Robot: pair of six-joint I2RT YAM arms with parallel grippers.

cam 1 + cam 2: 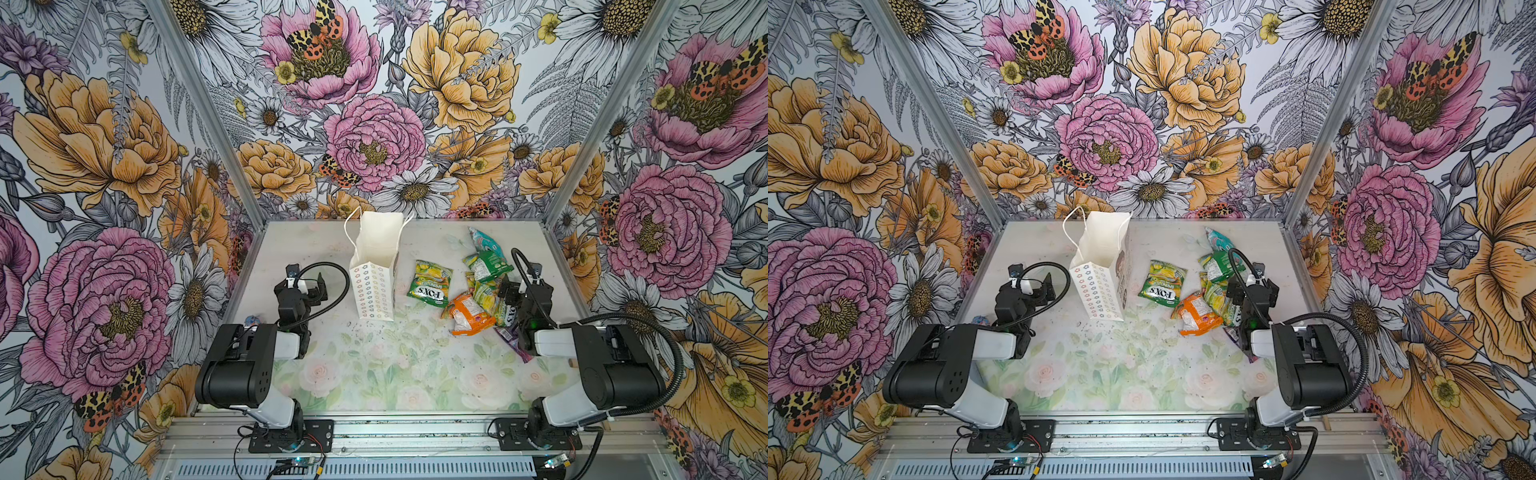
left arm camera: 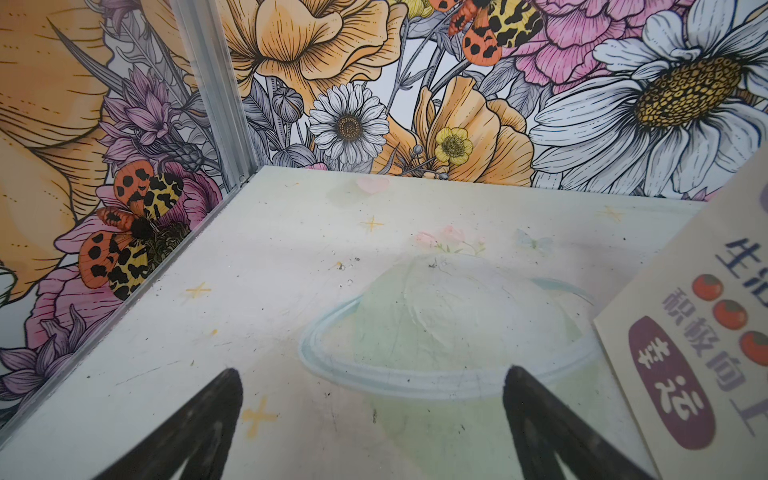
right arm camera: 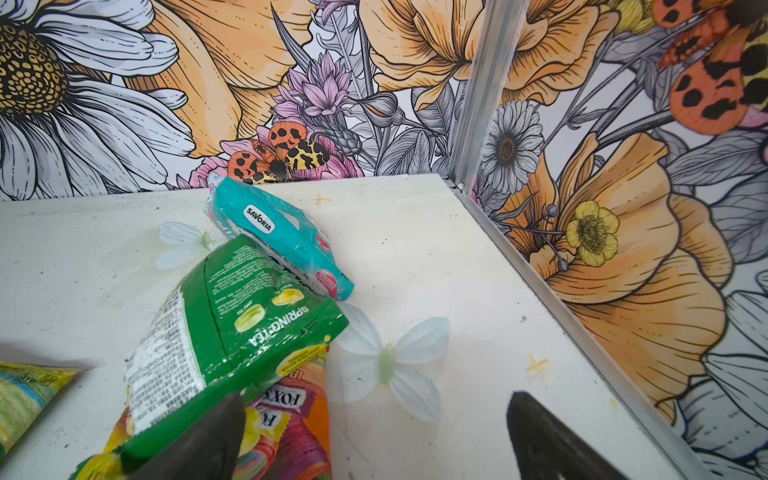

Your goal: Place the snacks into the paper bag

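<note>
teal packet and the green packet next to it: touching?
Touching. In the right wrist view the green packet overlaps the teal packet, no gap between.

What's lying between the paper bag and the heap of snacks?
One green FOX'S packet lies flat there, a little way off from the paper bag. Both top views show it.

Jaws spread wide on left gripper point(image 2: 372, 376), low by table point(image 1: 374, 365) left edge; right gripper point(image 3: 376, 401) near right edge, same; both point toward far edge.
</note>
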